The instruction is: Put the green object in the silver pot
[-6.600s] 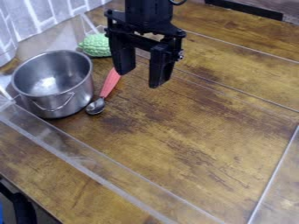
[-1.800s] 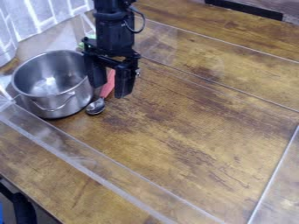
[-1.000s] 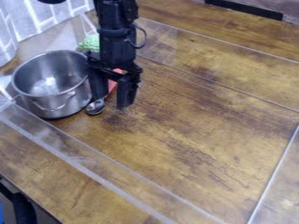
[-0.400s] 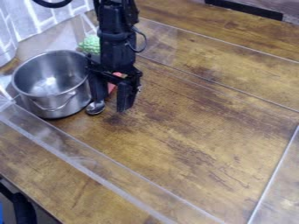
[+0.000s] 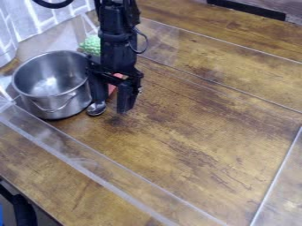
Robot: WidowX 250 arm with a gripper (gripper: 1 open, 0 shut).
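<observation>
The green object (image 5: 88, 41), a small light-green textured pad, lies behind the silver pot (image 5: 52, 84), and the arm partly hides it. The pot stands at the left, shiny, with nothing visible inside. My gripper (image 5: 115, 99) is low over the wood just right of the pot. Its dark fingers (image 5: 127, 97) stand apart on either side of the handle of a red-handled spoon (image 5: 109, 86). The gripper is open, well in front of the green object and not touching it.
The spoon's metal bowl (image 5: 95, 109) rests against the pot's front right side. Clear plastic strips (image 5: 71, 146) run across the wooden table (image 5: 200, 124). A tiled wall stands at the back left.
The gripper came left and down from above the table's middle to the spoon beside the pot. In the last half second it has barely moved.
</observation>
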